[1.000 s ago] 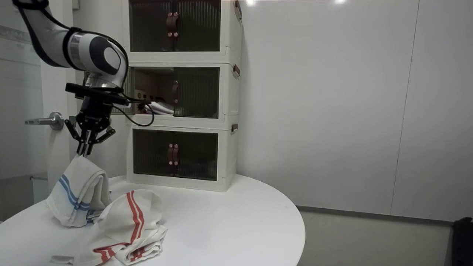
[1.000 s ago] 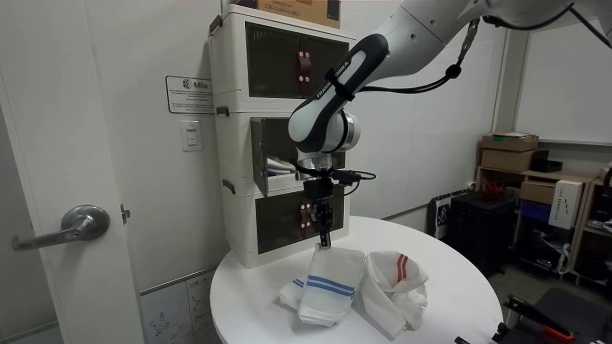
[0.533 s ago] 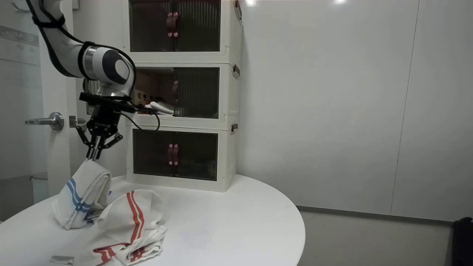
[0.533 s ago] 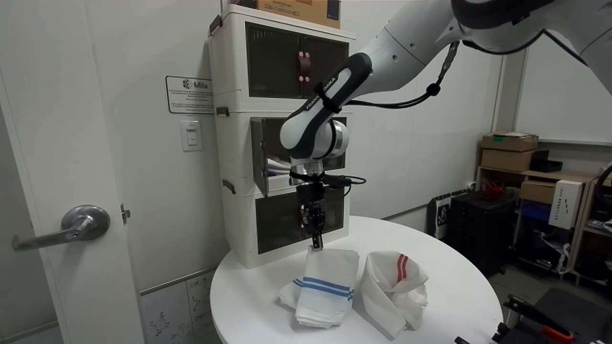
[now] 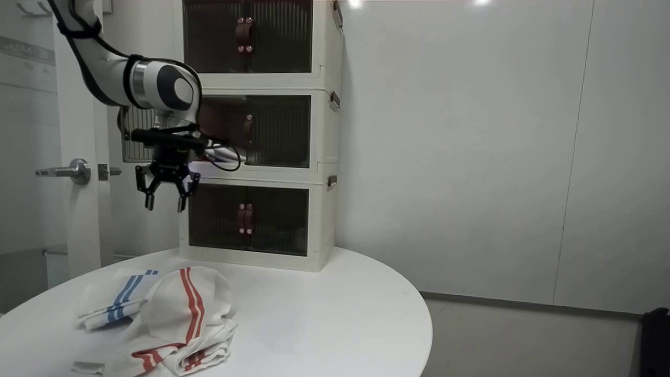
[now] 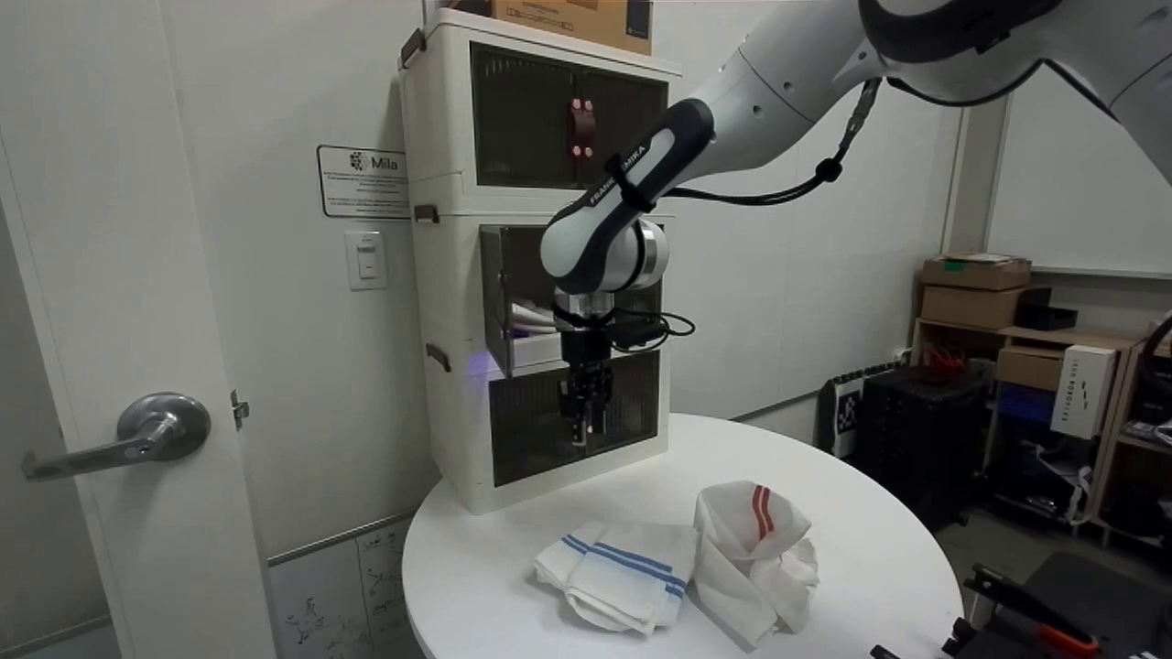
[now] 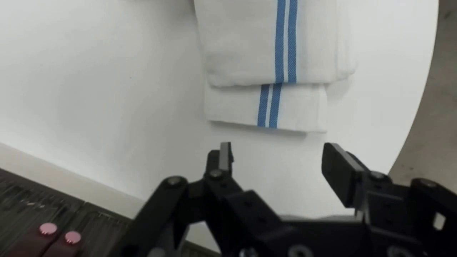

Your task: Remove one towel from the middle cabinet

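Wrist view shows the hand spread wide, gripping nothing, clear of the blue-striped towel folded on the counter, probably placed there to be out of the middle cabinet.

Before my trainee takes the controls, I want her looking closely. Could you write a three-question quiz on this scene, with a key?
1. True or false: the blue-striped towel lies on the white table, outside the middle cabinet.
2. The gripper is: (A) shut on a towel, (B) open, (C) out of view?
3. Fill in: the neighbouring towel has ___ stripes.

Key: 1. true; 2. B; 3. red.
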Controlling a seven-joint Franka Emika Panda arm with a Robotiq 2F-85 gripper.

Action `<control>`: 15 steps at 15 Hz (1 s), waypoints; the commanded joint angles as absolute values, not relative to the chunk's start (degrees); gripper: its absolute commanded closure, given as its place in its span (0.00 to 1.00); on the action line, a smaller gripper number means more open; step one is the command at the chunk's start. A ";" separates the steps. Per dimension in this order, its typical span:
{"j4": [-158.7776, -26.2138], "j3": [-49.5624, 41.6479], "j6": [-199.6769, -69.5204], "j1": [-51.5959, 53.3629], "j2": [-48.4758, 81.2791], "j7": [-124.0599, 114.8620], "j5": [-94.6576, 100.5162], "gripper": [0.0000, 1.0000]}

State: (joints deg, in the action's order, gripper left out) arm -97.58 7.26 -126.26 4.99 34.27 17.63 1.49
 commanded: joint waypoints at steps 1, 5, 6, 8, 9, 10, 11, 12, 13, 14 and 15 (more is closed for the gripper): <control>-99.77 6.58 -131.20 5.39 29.93 13.97 2.65 0.04; -102.07 6.21 -134.33 5.47 23.22 10.60 2.58 0.00; -102.54 5.96 -133.72 5.66 21.42 9.58 2.96 0.00; -103.86 5.85 -131.74 5.67 17.70 8.55 3.40 0.00; -104.86 5.77 -131.06 5.73 15.83 7.93 3.79 0.00; -106.47 5.51 -130.17 5.85 13.58 6.90 4.53 0.00; -107.99 5.33 -129.25 5.92 11.50 5.90 5.20 0.00; -110.22 5.21 -128.72 5.85 9.07 4.78 5.75 0.00; -111.86 5.22 -127.90 5.76 7.03 3.91 6.16 0.00; -114.43 5.20 -127.52 5.58 4.31 2.93 6.36 0.00; -116.43 5.21 -127.03 5.46 1.97 2.13 6.46 0.00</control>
State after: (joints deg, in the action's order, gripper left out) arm -108.56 5.93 -127.93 5.17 10.14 5.27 5.25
